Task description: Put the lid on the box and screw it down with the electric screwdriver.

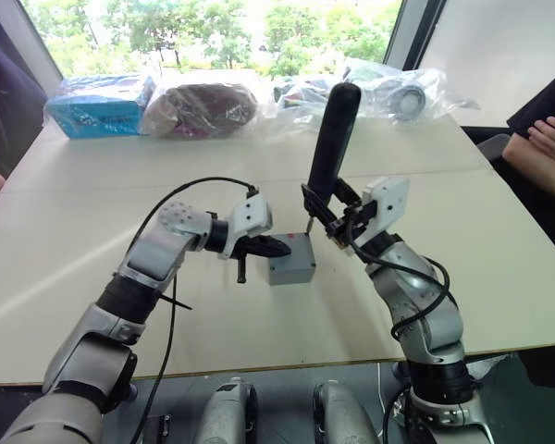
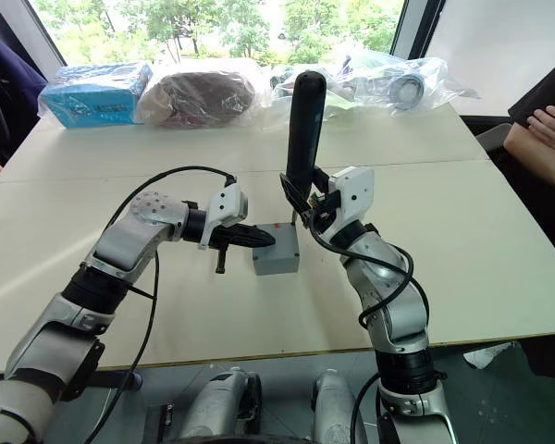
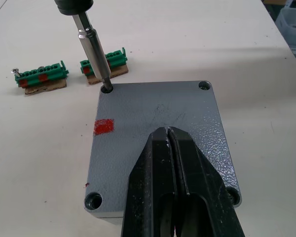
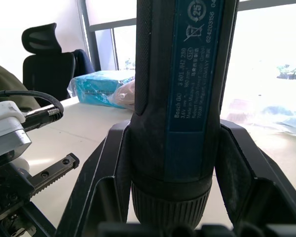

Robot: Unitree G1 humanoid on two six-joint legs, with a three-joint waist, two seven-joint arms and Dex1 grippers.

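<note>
Left gripper (image 3: 168,148), fingers pressed together, rests on the speckled grey lid (image 3: 153,118) seated on the box (image 1: 291,265), frame centre. Right gripper (image 4: 175,148) clamps the upright black electric screwdriver (image 1: 330,143), bit in a far corner hole. Green connector blocks (image 3: 39,76) lie beyond; open table (image 1: 92,250) around.

The lid (image 3: 158,128) covers the box (image 1: 290,270), hiding its inside, and the left gripper (image 3: 173,148) masks the lid's near edge. In the right wrist view, the electric screwdriver (image 4: 185,98) runs out of frame at both ends. A person's arm (image 1: 546,153) is cut off at the frame's edge.
</note>
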